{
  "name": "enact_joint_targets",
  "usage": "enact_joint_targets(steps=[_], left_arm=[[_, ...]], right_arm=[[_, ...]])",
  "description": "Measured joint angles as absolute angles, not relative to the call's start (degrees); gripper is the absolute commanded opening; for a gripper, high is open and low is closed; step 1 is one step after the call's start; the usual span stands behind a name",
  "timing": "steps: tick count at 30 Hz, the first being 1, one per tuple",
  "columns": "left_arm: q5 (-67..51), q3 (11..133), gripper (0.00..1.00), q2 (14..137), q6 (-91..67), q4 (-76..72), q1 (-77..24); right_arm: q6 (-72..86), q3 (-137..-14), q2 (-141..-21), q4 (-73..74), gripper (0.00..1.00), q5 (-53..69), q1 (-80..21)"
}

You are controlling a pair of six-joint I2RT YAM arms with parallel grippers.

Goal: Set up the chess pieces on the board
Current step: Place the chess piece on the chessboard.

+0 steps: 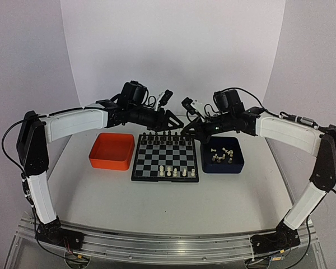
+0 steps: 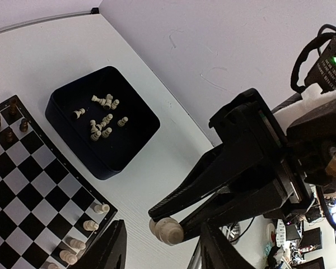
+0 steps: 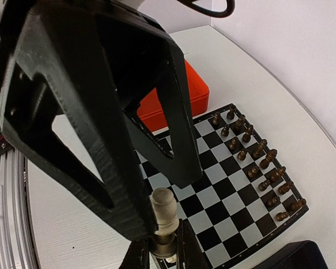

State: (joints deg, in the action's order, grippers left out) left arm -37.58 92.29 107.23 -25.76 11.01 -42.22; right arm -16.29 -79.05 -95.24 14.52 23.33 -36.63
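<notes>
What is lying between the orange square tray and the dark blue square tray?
The small black-and-grey checkered chessboard lies there, with pieces on it; the top view shows this.

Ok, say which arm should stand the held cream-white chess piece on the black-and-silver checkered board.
Left, probably. The right gripper pinches the cream-white chess piece end-on by its base; the left gripper straddles its sides and could stand it upright on the board.

The board [image 1: 157, 158] is black-and-silver-grey checkered. The chess pieces [image 2: 168, 230] are cream-white or dark brown. One tray [image 1: 108, 163] is orange, another tray [image 1: 223, 168] dark blue.
</notes>
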Motion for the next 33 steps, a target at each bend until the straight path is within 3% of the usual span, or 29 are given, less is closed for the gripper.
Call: enact_joint_targets(steps=[4, 10, 13, 15, 21, 22, 24, 33], left_arm=[[-37.48, 92.64, 0.3, 108.08, -26.0, 11.01, -42.28], [-37.4, 92.66, 0.03, 108.18, -26.56, 10.98, -42.38], [-37.38, 92.66, 0.0, 108.27, -26.57, 11.01, -42.44], [-37.43, 92.66, 0.0, 108.31, -26.81, 11.0, -42.4], [-33.98, 92.64, 0.0, 108.23, -26.2, 11.24, -42.46], [-32.44, 92.55, 0.0, 108.1, -25.76, 11.68, -42.51], [-28.62, 91.59, 0.0, 107.15, -24.97, 13.15, -42.56], [-9.79, 77.95, 0.0, 95.53, -23.53, 18.84, -42.54]], right_arm=[[-16.32, -79.05, -95.26, 14.16, 0.0, 23.27, -36.69], [-16.38, -79.05, -95.59, 14.15, 0.0, 22.52, -36.69], [-16.38, -79.07, -95.79, 14.16, 0.0, 22.39, -36.69], [-16.35, -79.07, -95.88, 14.04, 0.12, 22.19, -36.69], [-15.08, -79.24, -96.31, 13.76, 0.66, 21.1, -36.69], [-14.66, -79.23, -96.31, 13.75, 0.81, 20.97, -36.69], [-13.32, -78.92, -96.23, 13.42, 0.86, 20.82, -36.69], [-7.33, -69.25, -89.2, 13.72, 0.9, 15.49, -36.69]])
